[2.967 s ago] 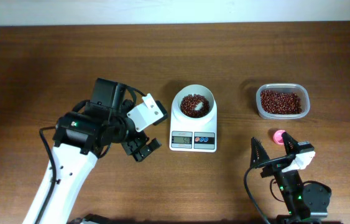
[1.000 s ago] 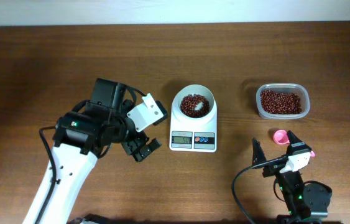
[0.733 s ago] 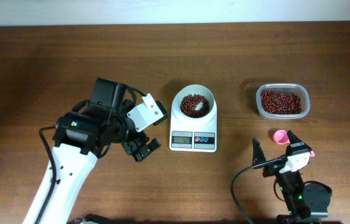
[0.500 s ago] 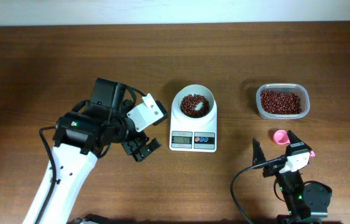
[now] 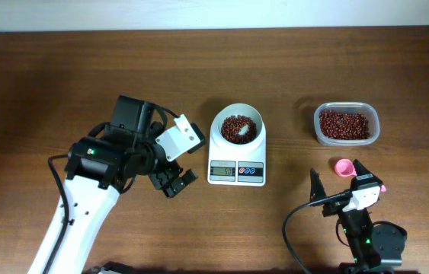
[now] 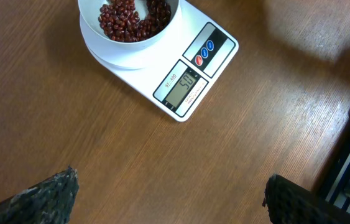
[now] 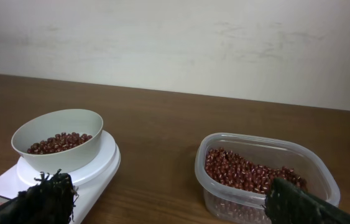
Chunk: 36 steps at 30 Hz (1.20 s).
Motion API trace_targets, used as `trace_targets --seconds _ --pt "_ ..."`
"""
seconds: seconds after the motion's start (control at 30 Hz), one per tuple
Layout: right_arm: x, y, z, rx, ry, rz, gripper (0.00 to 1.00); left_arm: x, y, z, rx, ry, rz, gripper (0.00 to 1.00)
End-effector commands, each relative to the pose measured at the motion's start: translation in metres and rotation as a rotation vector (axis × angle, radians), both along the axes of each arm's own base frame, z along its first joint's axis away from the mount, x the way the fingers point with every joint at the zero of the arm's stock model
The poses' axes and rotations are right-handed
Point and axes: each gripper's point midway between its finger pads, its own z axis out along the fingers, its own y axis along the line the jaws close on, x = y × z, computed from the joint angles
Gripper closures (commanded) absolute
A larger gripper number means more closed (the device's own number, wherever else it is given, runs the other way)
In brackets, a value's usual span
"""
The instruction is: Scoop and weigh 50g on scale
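Even soft indoor light, sharp focus, faint shadows, some glare on the table

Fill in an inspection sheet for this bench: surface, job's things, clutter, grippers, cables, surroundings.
Surface: brown wooden table; no stray beans seen on it.
Job's things: scale at the centre, its bowl partly filled with beans; clear tub with more of them to its right; pink scoop lying on the table in front of the tub.
Clutter: nothing seen.
Grippers: left gripper open and empty, left of the scale; right gripper open, over the scoop, not gripping it.
Cables: black cable loops beside the right arm.
Surroundings: pale wall behind the table.
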Motion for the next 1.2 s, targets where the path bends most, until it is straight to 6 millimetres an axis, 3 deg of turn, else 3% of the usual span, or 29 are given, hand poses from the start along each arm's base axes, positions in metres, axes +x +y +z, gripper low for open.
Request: trace_targets --seconds 0.0,1.17 --pt "0.0004 -0.0034 -0.0033 -0.005 0.007 -0.022 0.01 0.0002 -0.0012 0.0080 -0.013 -0.027 -0.018 0.01" --pt "0.0004 -0.0035 -0.0029 -0.052 -0.004 -0.020 0.01 0.0002 -0.0012 0.0080 -0.013 -0.027 -0.018 0.01"
